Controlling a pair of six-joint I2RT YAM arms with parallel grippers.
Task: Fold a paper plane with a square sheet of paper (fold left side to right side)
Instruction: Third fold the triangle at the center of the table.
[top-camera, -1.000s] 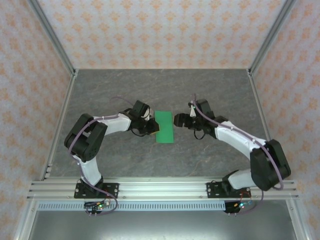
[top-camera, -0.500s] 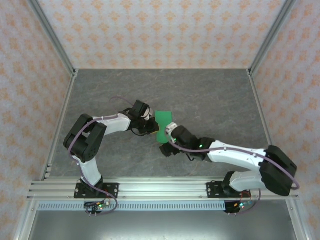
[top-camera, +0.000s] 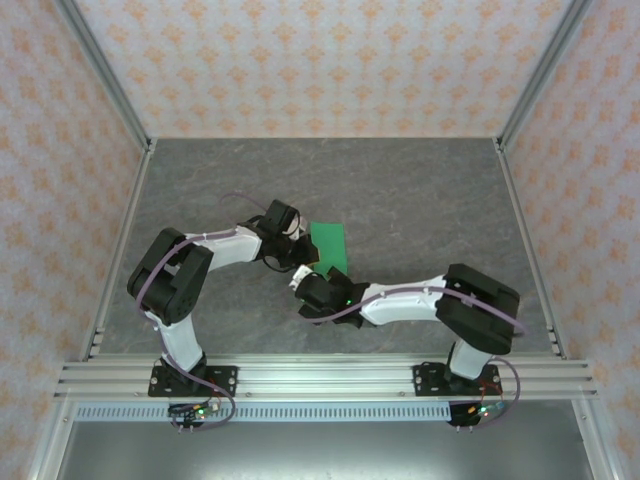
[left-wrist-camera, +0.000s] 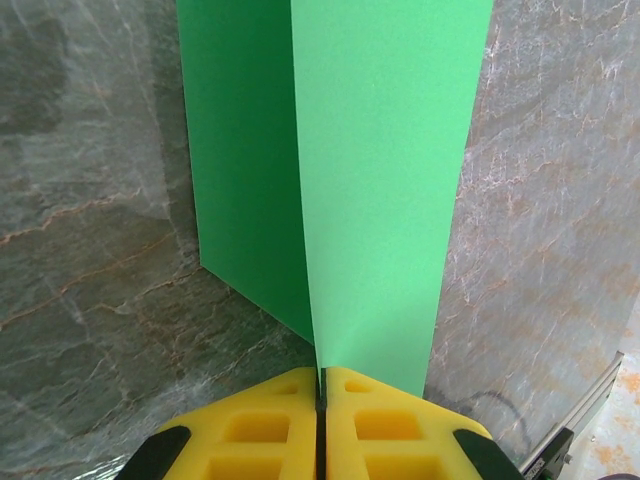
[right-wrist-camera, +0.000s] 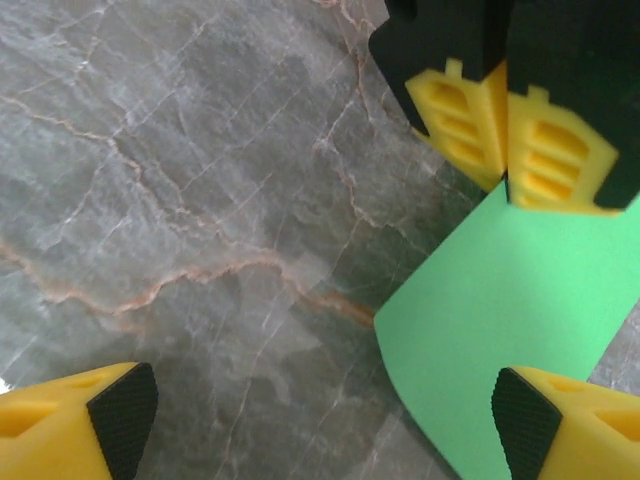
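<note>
**Mid-fold on the table:** The left end effector, its yellow fingers pressed flat together, pinches one edge of the square sheet of paper near the middle of the grey, stone-patterned table. Seen from that wrist, the bright green sheet parts into two faces at the pinch. A paler face lies to the right and a darker, shaded one to the left, and they meet along a straight line running away from the fingers. From above, the paper reads as an upright rectangle just right of the left end effector, so it appears doubled over rather than lying as a full square. The right end effector hovers low over the table just beside the sheet's near corner, fingers spread wide and holding nothing. One black-padded tip appears over the green, the other over bare table.

The sheet looks thin, light and limp. It will likely bend under its own weight, slide readily on the smooth table and keep any crease pressed into it. A hold is best taken at an edge or corner with a shallow, gentle pinch, since a hard or twisting grip could crumple it. The free near corner, beside the open fingers, seems the natural place for a second hold.
</note>
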